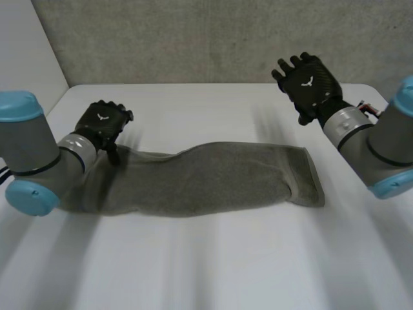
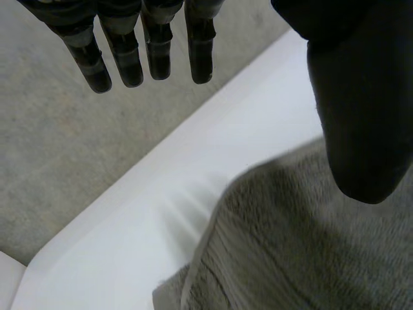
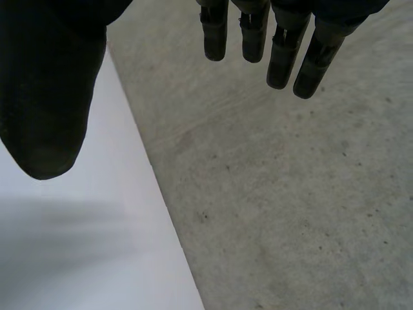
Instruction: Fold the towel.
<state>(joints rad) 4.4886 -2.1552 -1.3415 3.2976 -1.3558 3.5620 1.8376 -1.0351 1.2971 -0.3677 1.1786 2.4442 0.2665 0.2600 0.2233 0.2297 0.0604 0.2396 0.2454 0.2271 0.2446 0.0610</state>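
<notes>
A grey-brown towel (image 1: 206,179) lies in a long folded band across the middle of the white table (image 1: 213,271). My left hand (image 1: 102,124) hovers just above the towel's left end, fingers straight and spread, holding nothing. In the left wrist view its fingers (image 2: 148,48) reach out over the table's far edge, the thumb (image 2: 361,116) stands over the towel (image 2: 303,245). My right hand (image 1: 308,82) is raised above the table's far right, well clear of the towel's right end, open and empty. In the right wrist view its fingers (image 3: 271,45) point at the wall.
A grey concrete wall (image 1: 193,39) runs behind the table's far edge. The table's left corner (image 2: 39,271) lies just beyond the towel's end. Bare table surface stretches in front of the towel toward me.
</notes>
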